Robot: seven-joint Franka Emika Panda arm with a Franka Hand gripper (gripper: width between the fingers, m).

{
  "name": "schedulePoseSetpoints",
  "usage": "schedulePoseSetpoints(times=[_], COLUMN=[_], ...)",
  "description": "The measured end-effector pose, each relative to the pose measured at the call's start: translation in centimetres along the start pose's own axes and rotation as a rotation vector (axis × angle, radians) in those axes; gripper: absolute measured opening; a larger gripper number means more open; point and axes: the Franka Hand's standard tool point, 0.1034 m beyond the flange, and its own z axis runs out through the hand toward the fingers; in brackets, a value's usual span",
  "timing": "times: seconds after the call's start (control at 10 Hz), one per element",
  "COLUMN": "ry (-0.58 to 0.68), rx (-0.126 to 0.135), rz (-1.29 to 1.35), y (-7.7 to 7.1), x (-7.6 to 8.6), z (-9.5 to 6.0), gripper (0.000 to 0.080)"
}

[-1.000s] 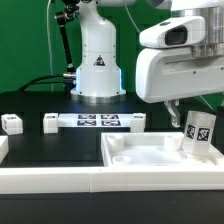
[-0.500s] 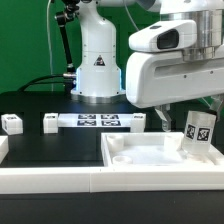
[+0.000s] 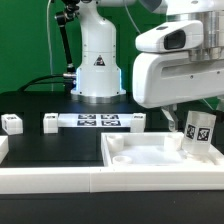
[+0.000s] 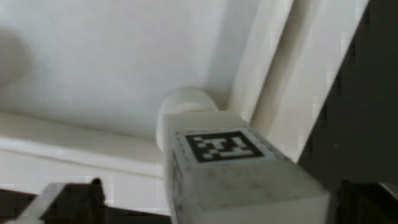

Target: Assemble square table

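Note:
The white square table top (image 3: 150,157) lies at the front right with its rim up. A short white leg (image 3: 198,133) with a black-and-white tag stands slightly tilted in its near right corner. My gripper (image 3: 192,121) hangs right over this leg. In the wrist view the leg (image 4: 228,150) fills the middle, standing in the top's corner (image 4: 107,90). It sits between my gripper's (image 4: 214,205) dark fingertips (image 4: 71,203). One finger is close to the leg and the other stands apart from it with a gap, so the jaws are open around the leg.
The marker board (image 3: 95,122) lies mid-table, with a white leg (image 3: 50,123) at its left end and another (image 3: 138,122) at its right. A further leg (image 3: 11,124) lies at the far left. A long white rail (image 3: 50,181) runs along the front. The robot's base (image 3: 97,70) stands behind.
My gripper's body swung a little to the exterior view's left and then back to the right. The leg has stayed in the corner of the top.

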Motion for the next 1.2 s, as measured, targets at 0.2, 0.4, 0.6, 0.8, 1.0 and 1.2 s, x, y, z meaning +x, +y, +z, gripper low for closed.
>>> schedulePoseSetpoints(times=[0.2, 0.4, 0.6, 0.8, 1.0, 1.2], ry=[0.004, 0.005, 0.006, 0.006, 0.006, 0.007], rx=[-0.001, -0.002, -0.002, -0.002, -0.002, -0.001], rz=[-0.006, -0.023, -0.024, -0.024, -0.002, 0.025], y=[0.3, 0.9, 0.9, 0.9, 0.9, 0.9], x=[0.3, 0.2, 0.2, 0.2, 0.2, 0.2], z=[-0.3, -0.3, -0.3, -0.3, -0.3, -0.3], gripper=[0.0649, 0.0519, 0.038, 0.029, 0.029, 0.029])
